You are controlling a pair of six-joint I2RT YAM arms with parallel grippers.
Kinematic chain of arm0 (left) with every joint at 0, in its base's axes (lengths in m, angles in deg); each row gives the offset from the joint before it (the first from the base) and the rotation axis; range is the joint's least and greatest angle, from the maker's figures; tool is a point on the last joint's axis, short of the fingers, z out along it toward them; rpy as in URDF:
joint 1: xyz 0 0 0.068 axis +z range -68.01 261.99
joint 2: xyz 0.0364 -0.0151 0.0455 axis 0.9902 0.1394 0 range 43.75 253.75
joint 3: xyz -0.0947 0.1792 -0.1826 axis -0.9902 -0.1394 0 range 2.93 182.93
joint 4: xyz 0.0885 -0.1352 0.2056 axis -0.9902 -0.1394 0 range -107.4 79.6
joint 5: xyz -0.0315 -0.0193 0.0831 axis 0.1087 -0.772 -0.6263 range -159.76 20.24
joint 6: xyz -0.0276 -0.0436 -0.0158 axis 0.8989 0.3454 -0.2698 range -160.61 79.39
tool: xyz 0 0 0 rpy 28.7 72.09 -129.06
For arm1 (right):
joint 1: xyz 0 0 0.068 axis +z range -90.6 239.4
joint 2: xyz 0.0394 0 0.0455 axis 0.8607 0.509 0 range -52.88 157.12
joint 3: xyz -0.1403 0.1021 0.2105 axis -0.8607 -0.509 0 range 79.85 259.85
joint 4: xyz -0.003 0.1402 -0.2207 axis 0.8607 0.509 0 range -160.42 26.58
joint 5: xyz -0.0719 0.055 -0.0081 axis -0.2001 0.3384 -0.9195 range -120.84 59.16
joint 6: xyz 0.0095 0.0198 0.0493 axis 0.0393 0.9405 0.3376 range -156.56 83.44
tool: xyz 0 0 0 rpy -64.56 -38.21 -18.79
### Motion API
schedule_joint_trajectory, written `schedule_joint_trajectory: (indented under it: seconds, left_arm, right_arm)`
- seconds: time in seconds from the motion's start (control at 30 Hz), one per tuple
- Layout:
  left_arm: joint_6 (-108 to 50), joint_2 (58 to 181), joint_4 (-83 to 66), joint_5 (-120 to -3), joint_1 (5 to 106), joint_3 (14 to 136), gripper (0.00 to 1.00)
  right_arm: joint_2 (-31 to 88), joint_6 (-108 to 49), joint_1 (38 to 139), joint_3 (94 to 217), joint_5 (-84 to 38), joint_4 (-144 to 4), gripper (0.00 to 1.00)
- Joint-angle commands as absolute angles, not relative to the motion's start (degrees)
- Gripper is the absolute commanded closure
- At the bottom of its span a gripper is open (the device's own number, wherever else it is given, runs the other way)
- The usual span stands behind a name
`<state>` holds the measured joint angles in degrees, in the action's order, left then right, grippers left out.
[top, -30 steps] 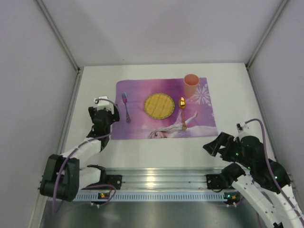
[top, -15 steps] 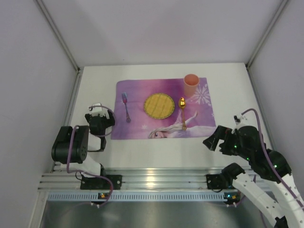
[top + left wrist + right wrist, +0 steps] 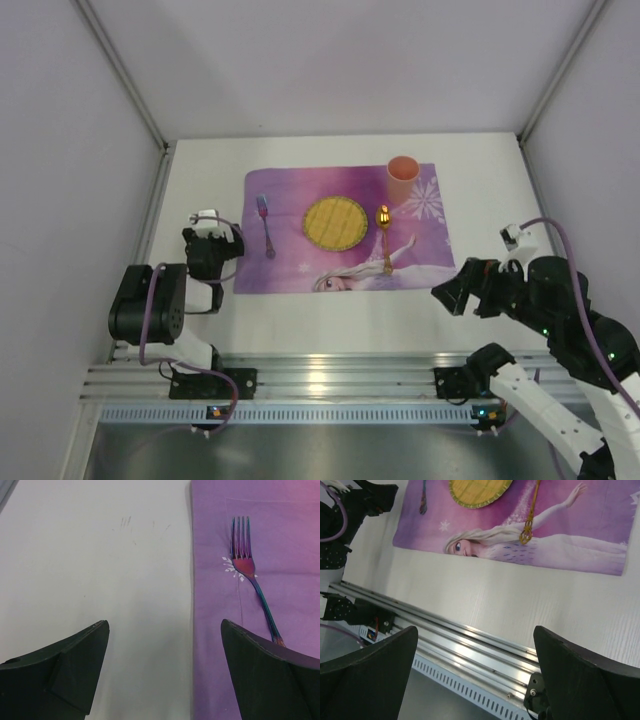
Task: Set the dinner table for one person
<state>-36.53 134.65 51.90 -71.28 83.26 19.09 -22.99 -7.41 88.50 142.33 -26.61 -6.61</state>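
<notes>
High above the near edge, looking down on the whole table [image 3: 490, 180]. At left wrist, close over mat [image 3: 290, 540] edge and fork [image 3: 245, 562]. At right wrist, farther off, slanting across rail [image 3: 465, 637] and same mat.

No readable text, labels or numbers anywhere.

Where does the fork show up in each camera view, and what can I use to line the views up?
Top external: the fork lies centre-left, on the left part of the purple placemat, tines pointing away from the arms.
Left wrist: fork at upper right, tines up, on the placemat.
Right wrist: only its near end shows, at the top edge, left of centre.
Shared landmark: the placemat's edge against the white tabletop.
</notes>
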Motion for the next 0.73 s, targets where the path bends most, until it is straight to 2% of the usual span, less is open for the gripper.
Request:
schedule_joint_trajectory:
  seconds: [0.0,0.13,0.7]
  left_arm:
    - [-37.9,134.3,53.9,-68.2,83.1,20.7,0.02]
    - [-37.9,134.2,53.8,-68.2,83.0,20.7,0.02]
    - [-37.8,134.3,53.8,-68.2,83.1,20.7,0.02]
  right_arm:
    - [-28.7,-7.1,88.8,139.5,-25.0,-9.8,0.00]
    - [-31.1,-5.7,88.8,135.6,-28.3,-14.4,0.00]
    - [-19.6,-13.1,88.8,137.7,-36.1,-23.0,0.00]
